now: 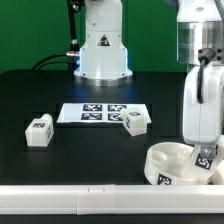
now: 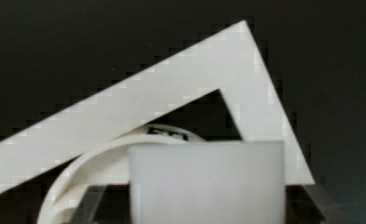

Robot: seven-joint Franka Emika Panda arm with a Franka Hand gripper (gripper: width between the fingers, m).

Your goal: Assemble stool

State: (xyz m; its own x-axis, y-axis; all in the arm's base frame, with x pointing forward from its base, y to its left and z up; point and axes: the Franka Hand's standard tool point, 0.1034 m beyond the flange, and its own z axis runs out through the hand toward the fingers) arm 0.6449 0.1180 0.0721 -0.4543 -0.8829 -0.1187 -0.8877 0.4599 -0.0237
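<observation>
Looks early: clamps one leg (image 1: 206,160) in the end effector (image 1: 205,148) over the seat (image 1: 160,160) at the near corner of the worktop (image 1: 60,165), exterior view's right; leaves a second leg (image 1: 38,131) and a third leg (image 1: 135,122) loose mid-worktop, unfitted.

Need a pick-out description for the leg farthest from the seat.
Find the marker board mid-table. Toward the exterior view's left of it, a small white tagged leg sits alone. The other loose leg sits at the board's opposite corner.
</observation>
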